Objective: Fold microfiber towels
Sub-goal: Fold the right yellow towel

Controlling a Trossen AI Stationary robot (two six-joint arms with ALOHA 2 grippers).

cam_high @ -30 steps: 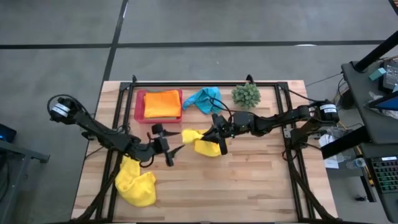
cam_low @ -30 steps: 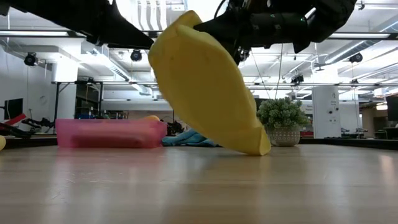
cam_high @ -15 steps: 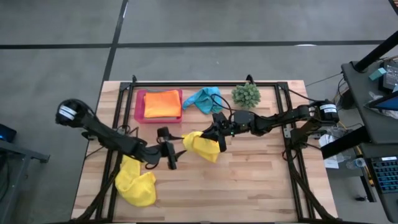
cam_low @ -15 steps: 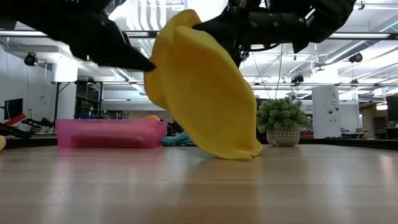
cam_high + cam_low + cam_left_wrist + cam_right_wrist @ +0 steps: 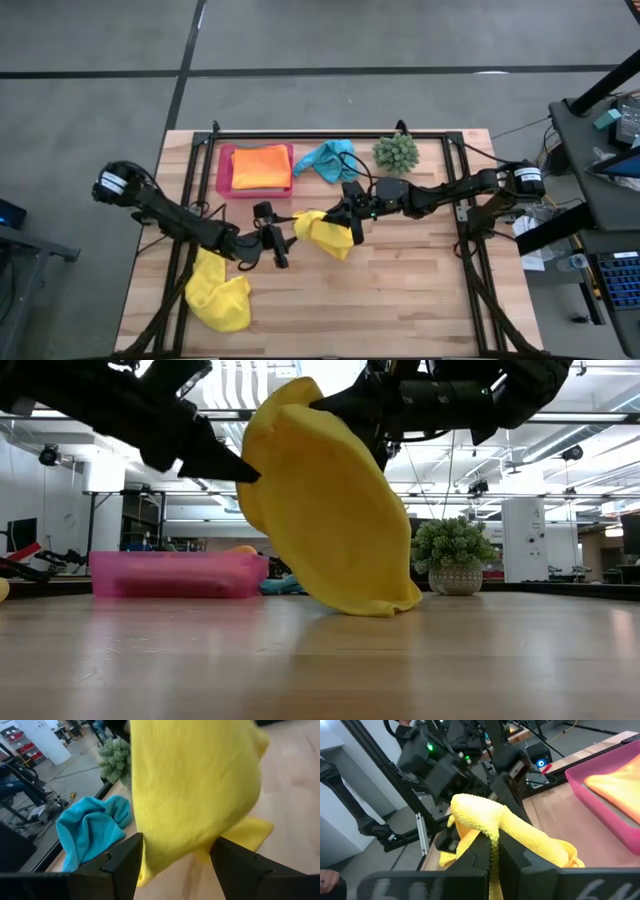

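The wooden table (image 5: 400, 290) carries a black frame, and both arms reach in over its middle. The flat pink tray (image 5: 225, 172) sits toward eleven o'clock on the tabletop with the folded orange towel (image 5: 261, 166) lying in it. Just beside the tray, near twelve o'clock, the turquoise towel (image 5: 327, 158) lies bunched, and the spiky green plant ball (image 5: 396, 152) stands beyond it toward one o'clock.

At the centre, the right gripper (image 5: 352, 215) is clenched on the top edge of a yellow towel (image 5: 324, 233), which hangs from it; in the low view the cloth's bottom edge touches the tabletop. The left gripper (image 5: 283, 238) comes in from between nine and ten o'clock, its fingers spread on either side of that hanging yellow towel. In the left wrist view the cloth fills the gap between the two dark fingers (image 5: 122, 865). Whether they press on it cannot be told.

A second yellow towel (image 5: 220, 293) lies crumpled near seven o'clock, partly under the left arm, well apart from the others.
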